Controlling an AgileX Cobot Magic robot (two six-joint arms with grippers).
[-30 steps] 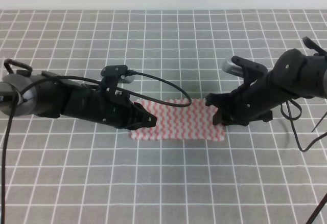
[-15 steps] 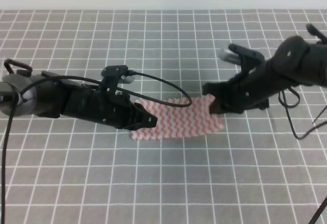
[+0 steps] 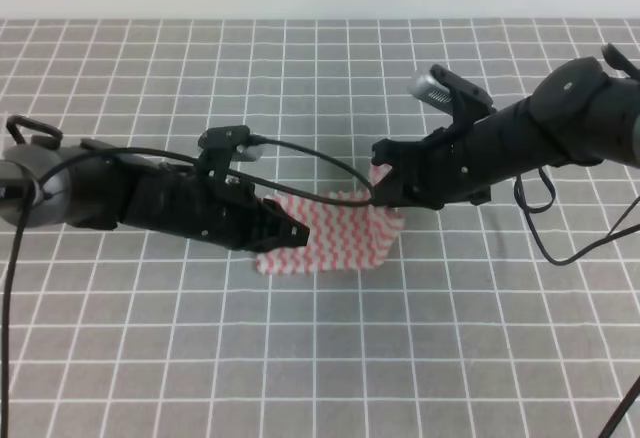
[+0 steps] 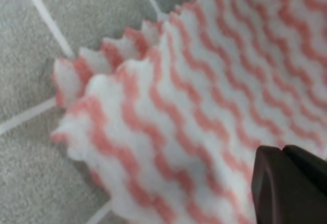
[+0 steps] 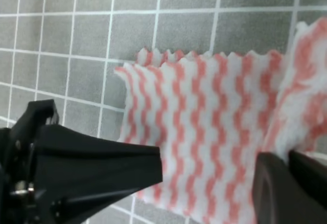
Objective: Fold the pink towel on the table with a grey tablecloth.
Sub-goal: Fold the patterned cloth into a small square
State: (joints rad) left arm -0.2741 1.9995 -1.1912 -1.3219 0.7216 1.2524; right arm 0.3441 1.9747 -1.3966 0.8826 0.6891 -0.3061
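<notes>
Folding is mid-stroke: right gripper (image 3: 383, 180), jaws clenched on the pink towel (image 3: 335, 241), lifts its right edge over the bench (image 3: 320, 358) — next, lay it onto the left edge, pinned under the clamped left gripper (image 3: 292, 235).

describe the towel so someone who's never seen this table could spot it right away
Start from the table with a grey tablecloth, lined all over with a thin white grid. Near its middle, between the left gripper and the right gripper, lies the pink towel. Its pink-and-white wavy stripes and zigzag edges set it apart; its right end is lifted.
</notes>
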